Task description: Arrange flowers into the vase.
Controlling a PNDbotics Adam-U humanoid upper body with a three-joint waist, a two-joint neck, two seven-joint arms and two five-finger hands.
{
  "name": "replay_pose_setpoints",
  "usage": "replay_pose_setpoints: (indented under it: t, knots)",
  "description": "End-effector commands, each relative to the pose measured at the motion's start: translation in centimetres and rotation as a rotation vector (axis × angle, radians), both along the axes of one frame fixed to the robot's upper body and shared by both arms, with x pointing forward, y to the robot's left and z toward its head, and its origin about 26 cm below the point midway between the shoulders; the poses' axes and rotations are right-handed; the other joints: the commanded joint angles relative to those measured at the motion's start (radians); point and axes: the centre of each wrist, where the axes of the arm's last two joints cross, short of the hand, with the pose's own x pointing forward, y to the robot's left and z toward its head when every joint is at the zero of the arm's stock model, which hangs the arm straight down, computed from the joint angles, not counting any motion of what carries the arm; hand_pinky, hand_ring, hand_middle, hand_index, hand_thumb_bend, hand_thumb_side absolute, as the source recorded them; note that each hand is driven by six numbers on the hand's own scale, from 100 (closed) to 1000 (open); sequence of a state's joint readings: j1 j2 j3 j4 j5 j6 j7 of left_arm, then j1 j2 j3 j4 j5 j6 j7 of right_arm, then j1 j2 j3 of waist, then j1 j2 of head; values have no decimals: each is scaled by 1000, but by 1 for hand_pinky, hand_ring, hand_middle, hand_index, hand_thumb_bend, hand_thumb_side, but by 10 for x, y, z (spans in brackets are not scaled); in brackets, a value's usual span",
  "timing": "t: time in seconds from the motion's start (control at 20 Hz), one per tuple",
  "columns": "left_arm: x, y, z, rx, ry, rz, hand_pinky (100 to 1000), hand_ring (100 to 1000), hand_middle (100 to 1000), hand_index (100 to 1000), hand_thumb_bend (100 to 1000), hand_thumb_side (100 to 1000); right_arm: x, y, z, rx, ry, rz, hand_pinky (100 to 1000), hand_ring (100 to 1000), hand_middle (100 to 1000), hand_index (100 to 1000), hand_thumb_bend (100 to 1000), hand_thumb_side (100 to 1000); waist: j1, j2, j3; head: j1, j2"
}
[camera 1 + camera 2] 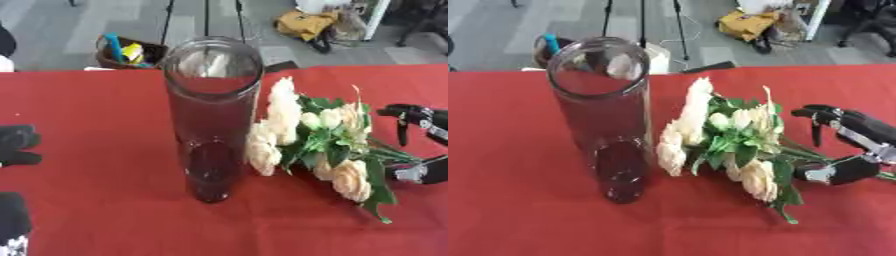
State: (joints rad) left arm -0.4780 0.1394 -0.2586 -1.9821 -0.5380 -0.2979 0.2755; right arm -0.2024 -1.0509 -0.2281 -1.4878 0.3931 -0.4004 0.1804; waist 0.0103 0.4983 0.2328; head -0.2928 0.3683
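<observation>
A tall clear glass vase (213,120) stood upright near the middle of the red surface (96,150), its open mouth toward the camera and nothing inside it. Just right of the vase lay a bunch of cream flowers (719,135) with green leaves, resting flat on the cloth; the blooms pointed left and far, with the nearest ones close beside the vase wall, and the stems ran off to the right.

The right hand (846,150) reached in from the right edge at the stem end of the bunch. Its fingers (820,117) were spread above the stems on the far side and the thumb sat on the near side, so the stems lay in the gap between them; the pictures did not show whether the hand touched them.

The left hand (17,142) showed at the left edge of the left eye view, dark and held above the cloth well apart from the vase; whether its fingers were spread or curled could not be told.
</observation>
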Motion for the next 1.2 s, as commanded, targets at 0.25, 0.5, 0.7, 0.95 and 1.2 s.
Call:
replay_pose_setpoints:
  t: [0.25,0.5,0.7,0.95,1.2]
  knots:
    - [-4,-2,5,7,-22,-16,627,730,716,797,100,749,-4,-6,11,-49,21,-12,1000,1000,354,1000,505,507,-1,-19,-6,-1,-8]
    - [-4,-1,3,10,-16,-9,627,731,716,797,100,748,-8,-7,17,-40,50,10,1000,1000,375,1000,479,553,2,-21,-16,-2,-2]
    - [-4,-1,3,13,-13,-8,626,731,717,797,100,747,-11,-7,20,-20,60,28,1000,1000,385,1000,476,544,3,-24,-21,-6,-1]
    - [-4,-1,2,15,-8,-8,626,731,717,797,100,748,-14,-9,25,-32,67,27,1000,1000,361,1000,472,540,4,-27,-26,-13,-1]
    - [-4,-2,2,16,-9,-13,625,731,717,797,100,746,-13,-7,25,-49,61,21,1000,1000,344,1000,473,530,5,-26,-24,-20,-7]
